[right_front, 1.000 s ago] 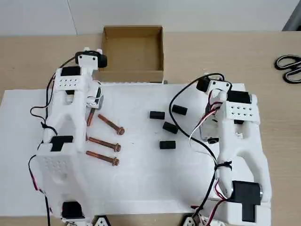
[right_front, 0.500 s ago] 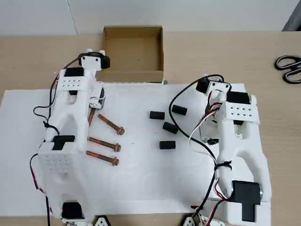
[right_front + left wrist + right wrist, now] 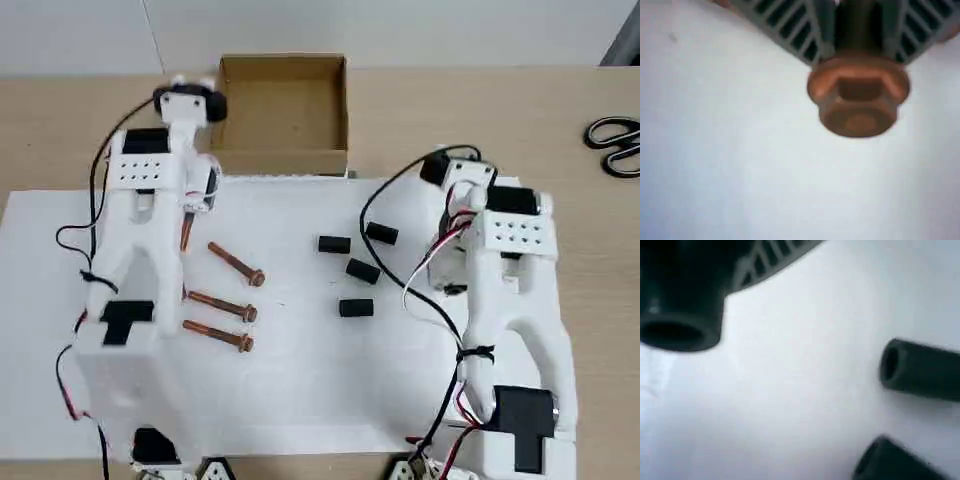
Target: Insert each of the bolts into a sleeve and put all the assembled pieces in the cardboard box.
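My left gripper (image 3: 190, 215) is shut on a copper bolt (image 3: 186, 232) just short of the cardboard box (image 3: 283, 105). In the left wrist view the bolt's hex head (image 3: 858, 97) sticks out from between the ribbed fingers (image 3: 785, 20) over the white sheet. Three more bolts (image 3: 237, 264) (image 3: 220, 305) (image 3: 217, 336) lie beside that arm. My right gripper (image 3: 452, 283) is shut on a black sleeve (image 3: 677, 315), its open bore facing the right wrist camera. Several loose sleeves (image 3: 334, 244) (image 3: 361, 271) (image 3: 355, 308) lie mid-sheet, two of them (image 3: 920, 370) (image 3: 890, 460) close to the held one.
The white sheet (image 3: 320, 390) covers most of the wooden table. Scissors (image 3: 615, 145) lie at the far right edge. Black cables loop from the right arm over the sheet near the sleeves. The box stands open-topped at the back centre.
The left arm has swung back toward the box with the bolt in its grip. The right arm has shifted slightly with its sleeve.
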Robot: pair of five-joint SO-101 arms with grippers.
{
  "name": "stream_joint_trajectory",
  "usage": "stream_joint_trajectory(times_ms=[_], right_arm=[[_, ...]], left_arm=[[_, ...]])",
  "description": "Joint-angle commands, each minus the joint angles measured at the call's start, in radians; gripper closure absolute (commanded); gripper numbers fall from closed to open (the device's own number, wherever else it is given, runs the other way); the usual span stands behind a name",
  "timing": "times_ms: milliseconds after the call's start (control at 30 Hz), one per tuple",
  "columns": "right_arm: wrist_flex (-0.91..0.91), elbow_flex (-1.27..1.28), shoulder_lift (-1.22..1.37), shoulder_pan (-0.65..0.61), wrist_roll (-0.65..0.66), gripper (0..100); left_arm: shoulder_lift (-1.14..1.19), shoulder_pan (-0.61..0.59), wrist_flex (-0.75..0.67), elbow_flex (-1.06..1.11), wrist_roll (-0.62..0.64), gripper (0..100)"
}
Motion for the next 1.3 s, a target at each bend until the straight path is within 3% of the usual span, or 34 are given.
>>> stream_joint_trajectory(times_ms=[0,200,333,733,967,1133,1267], right_arm=[[0.097,-0.133,-0.045,-0.048,-0.014,99.5],[0.186,-0.284,-0.050,-0.064,-0.012,99.5],[0.193,-0.284,-0.183,-0.065,-0.012,99.5],[0.028,0.083,-0.674,-0.065,-0.025,99.5],[-0.097,0.318,-0.912,-0.110,-0.163,99.5],[-0.226,0.474,-1.004,-0.197,-0.164,99.5],[-0.361,0.569,-1.036,-0.242,-0.164,99.5]], left_arm=[[-0.167,0.023,0.055,-0.041,0.002,99],[-0.292,0.028,0.158,-0.041,0.015,99],[-0.358,0.028,0.279,-0.035,0.071,99],[-0.749,0.021,0.201,0.268,0.083,99],[-1.057,0.025,-0.046,0.575,0.236,100],[-1.272,0.049,-0.295,0.889,0.368,100],[-1.405,0.071,-0.411,1.035,0.486,100]])
